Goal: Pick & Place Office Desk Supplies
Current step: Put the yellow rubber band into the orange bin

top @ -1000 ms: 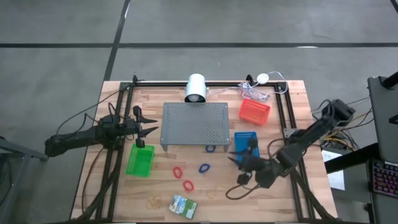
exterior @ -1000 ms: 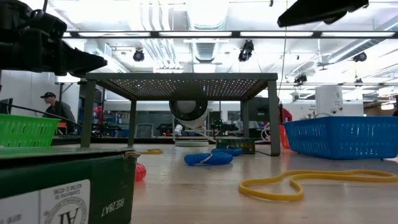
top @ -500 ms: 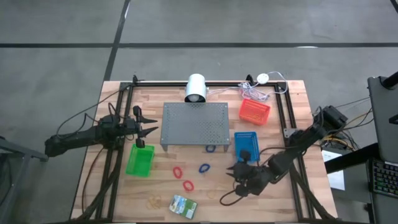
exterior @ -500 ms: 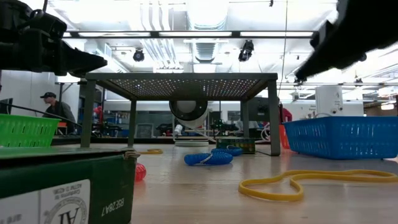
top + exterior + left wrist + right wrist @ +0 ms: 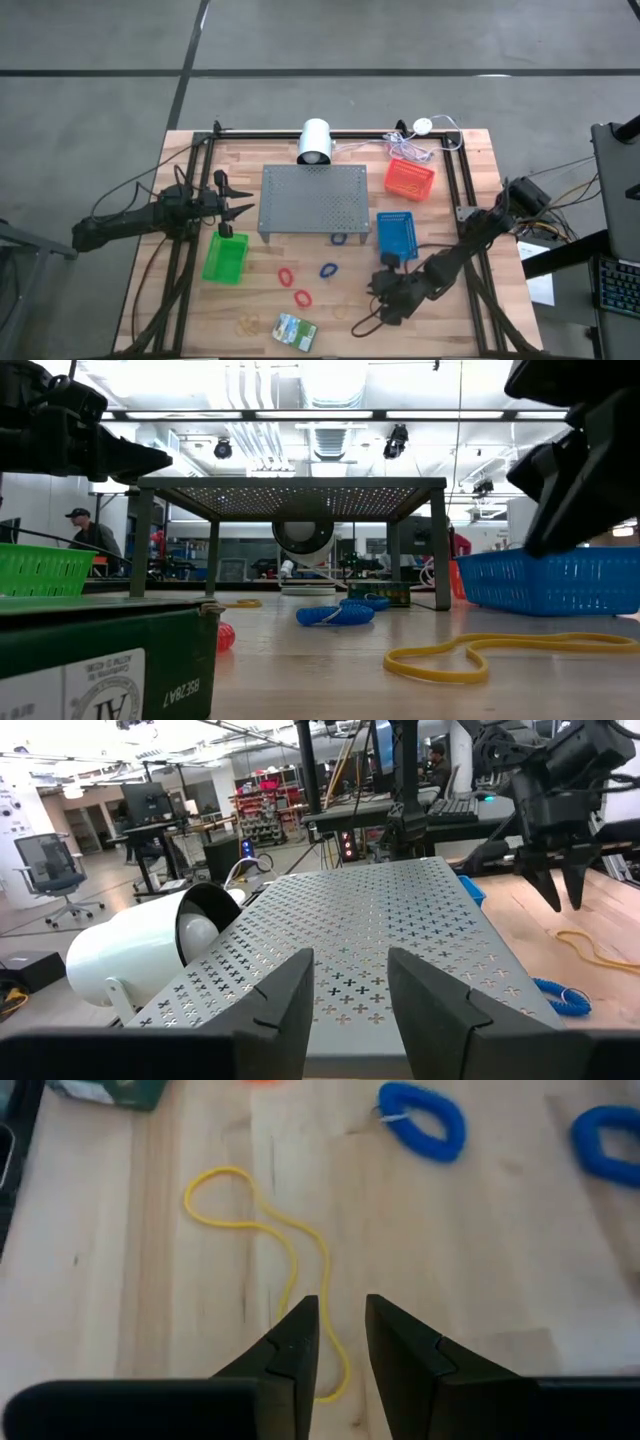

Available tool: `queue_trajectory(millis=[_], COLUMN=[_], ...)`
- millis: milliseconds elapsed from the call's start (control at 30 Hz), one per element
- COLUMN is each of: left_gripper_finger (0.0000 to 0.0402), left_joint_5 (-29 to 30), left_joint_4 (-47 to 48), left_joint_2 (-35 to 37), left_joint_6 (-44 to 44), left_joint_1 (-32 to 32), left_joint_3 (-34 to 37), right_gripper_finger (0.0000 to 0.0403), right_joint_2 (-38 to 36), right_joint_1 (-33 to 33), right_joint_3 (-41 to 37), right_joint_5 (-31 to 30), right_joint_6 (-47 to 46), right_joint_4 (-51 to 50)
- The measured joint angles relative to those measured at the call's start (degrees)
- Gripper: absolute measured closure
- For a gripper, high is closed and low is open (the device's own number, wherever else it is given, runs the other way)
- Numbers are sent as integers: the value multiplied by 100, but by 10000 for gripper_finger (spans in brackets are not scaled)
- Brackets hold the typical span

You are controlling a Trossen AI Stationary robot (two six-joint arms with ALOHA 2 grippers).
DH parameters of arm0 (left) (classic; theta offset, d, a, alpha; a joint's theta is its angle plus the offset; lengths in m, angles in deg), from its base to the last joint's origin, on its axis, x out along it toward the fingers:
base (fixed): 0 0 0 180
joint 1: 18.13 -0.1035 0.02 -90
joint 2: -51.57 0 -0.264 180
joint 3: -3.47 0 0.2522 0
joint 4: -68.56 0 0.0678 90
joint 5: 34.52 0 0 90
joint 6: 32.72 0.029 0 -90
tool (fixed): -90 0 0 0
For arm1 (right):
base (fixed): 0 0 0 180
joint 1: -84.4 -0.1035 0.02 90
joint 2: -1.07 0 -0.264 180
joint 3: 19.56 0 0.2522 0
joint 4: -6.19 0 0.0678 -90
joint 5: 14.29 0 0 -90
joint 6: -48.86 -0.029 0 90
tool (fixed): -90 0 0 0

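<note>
Yellow rubber band [image 5: 290,1260], its near end hidden behind right gripper [image 5: 340,1330]

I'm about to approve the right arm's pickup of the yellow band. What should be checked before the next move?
1. Right gripper over the thin yellow rubber band: ok.
2. Its fingers apart, nothing between them: ok.
3. Band flat on the wooden table, free of the blue loop-shaped band: ok.
4. Contact with the band: cannot tell.
5. Blue plastic mesh basket beside the gripper: ok.
6. Left gripper waiting by the grey perforated metal stand: ok.
</note>
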Motion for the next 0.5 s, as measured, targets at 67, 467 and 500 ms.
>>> queue_trajectory(millis=[67,467,500], left_gripper_finger=[268,268,268], left_joint_5=[0,0,0], left_joint_4=[2,0,2], left_joint_2=[0,0,0], left_joint_6=[1,0,0], left_joint_1=[-1,-2,-2], left_joint_3=[1,1,1], right_gripper_finger=[319,319,319], right_joint_2=[77,464,476], right_joint_1=[2,72,77], right_joint_3=[-2,0,4], right_joint_5=[155,485,486], right_joint_6=[-1,12,7], right_joint_4=[120,311,312])
